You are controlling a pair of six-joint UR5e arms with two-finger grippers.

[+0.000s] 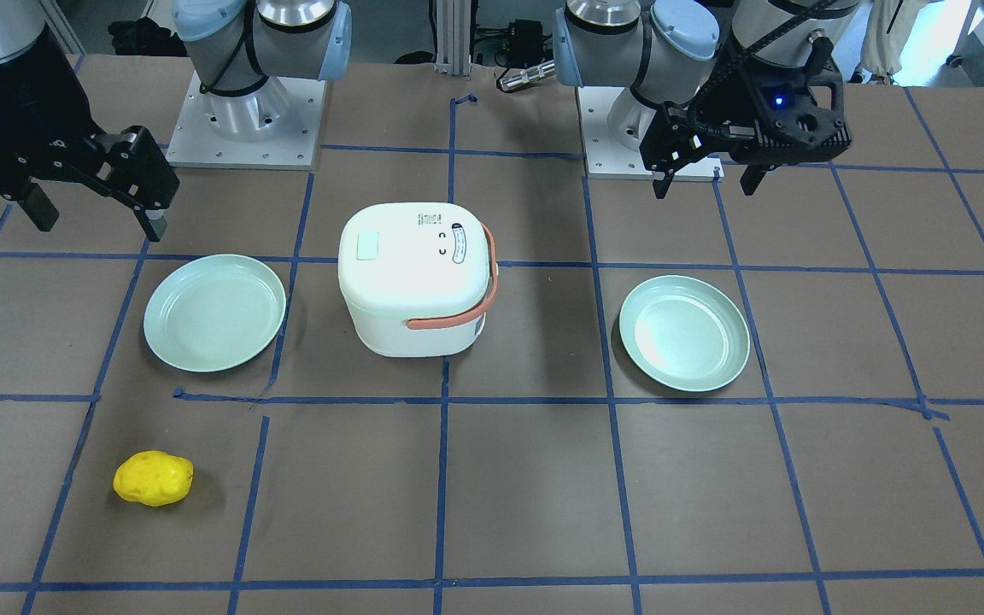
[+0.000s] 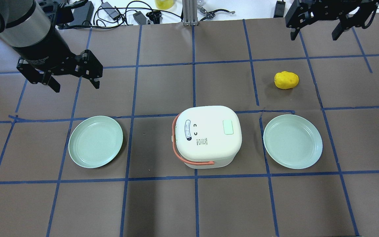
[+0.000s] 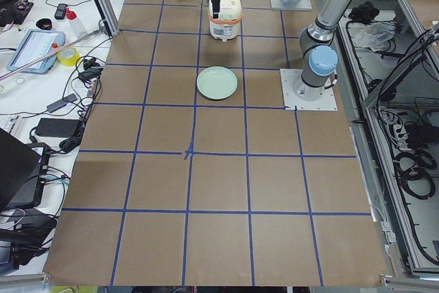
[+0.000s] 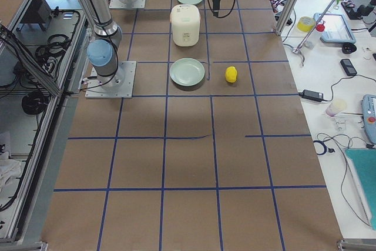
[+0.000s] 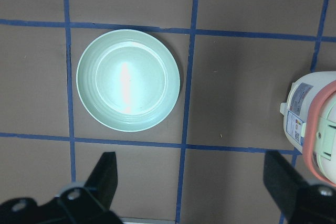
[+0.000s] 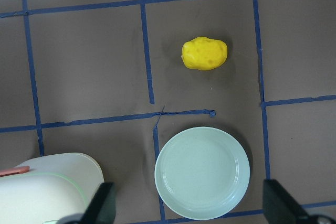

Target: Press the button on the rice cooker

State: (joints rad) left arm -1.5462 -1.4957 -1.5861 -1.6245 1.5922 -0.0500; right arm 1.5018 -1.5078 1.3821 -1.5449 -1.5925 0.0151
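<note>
The white rice cooker with a salmon handle stands mid-table, lid shut. A pale green button sits on its lid and also shows in the front view. My left gripper is open and empty, raised above the table beyond the left plate and well left of the cooker. Its wrist view shows the cooker's edge at the right. My right gripper is open and empty, high at the far right. Its wrist view shows the cooker at the bottom left.
Two pale green plates flank the cooker, one on its left and one on its right. A yellow lemon lies beyond the right plate. Blue tape lines grid the brown table. Cables and gear lie along the far edge.
</note>
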